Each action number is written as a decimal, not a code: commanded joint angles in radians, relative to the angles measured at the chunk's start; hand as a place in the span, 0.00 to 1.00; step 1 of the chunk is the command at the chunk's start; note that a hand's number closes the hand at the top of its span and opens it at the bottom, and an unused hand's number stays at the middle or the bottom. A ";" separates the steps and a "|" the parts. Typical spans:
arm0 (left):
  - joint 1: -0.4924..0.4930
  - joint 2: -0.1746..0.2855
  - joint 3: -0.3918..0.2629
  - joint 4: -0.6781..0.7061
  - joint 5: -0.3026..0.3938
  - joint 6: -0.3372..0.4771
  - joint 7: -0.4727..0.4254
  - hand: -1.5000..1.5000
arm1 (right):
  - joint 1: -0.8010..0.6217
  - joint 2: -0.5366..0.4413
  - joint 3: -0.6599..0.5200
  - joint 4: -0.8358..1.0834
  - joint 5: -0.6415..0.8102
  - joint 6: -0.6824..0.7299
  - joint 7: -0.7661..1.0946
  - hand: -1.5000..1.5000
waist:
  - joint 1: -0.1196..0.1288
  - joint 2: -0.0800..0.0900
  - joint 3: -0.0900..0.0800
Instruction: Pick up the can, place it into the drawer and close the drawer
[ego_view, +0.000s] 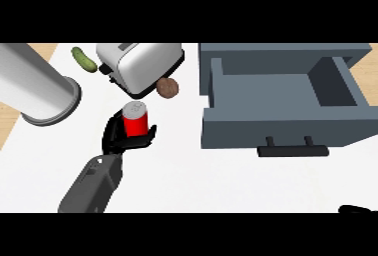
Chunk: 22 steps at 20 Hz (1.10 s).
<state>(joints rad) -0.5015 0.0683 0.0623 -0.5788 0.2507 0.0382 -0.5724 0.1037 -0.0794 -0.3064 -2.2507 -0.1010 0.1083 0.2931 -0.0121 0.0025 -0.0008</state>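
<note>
The left hand (113, 138) comes in from the lower left on its grey forearm and is wrapped around the can (136, 124). Black fingers show on both sides of the red body, with the silver top standing clear above them. The can is upright on the left part of the white counter (221, 180), though this steep view does not show whether its base touches the surface or is lifted just off it.

Just behind the can sits a brown, rounded lump (167, 88) – possibly a potato – which lies against the front corner of a silver toaster (144, 60). A green pickle-like thing (84, 59) lies left of the toaster, and a large grey cylinder (33, 82) fills the far left.

To the right, well apart from the can, the grey drawer (280, 131) stands pulled open with its inside bare and its dark handle (291, 149) facing the robot.

Of the right hand (359, 209) only a black sliver shows at the lower right corner – its state cannot be told
</note>
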 joint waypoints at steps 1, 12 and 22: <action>-0.094 0.032 0.038 0.077 0.004 -0.045 -0.011 1.00 | 0.000 -0.019 -0.020 -0.054 -0.022 -0.002 0.057 0.00 | -0.001 0.000 0.000; -0.169 -0.066 -0.116 -0.304 -0.064 0.134 0.348 1.00 | 0.008 0.006 -0.007 -0.034 0.033 -0.020 0.024 0.00 | 0.014 -0.008 0.001; -0.403 -0.068 -0.144 -0.468 -0.057 0.239 0.674 1.00 | -0.013 0.034 0.024 0.046 0.079 -0.025 -0.045 0.00 | 0.016 -0.006 0.002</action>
<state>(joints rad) -0.8403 0.0084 -0.0635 -0.9618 0.2076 0.2303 -0.0189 0.0836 -0.0902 -0.3293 -2.2574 -0.0811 0.0919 0.3119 -0.0037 -0.0031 0.0002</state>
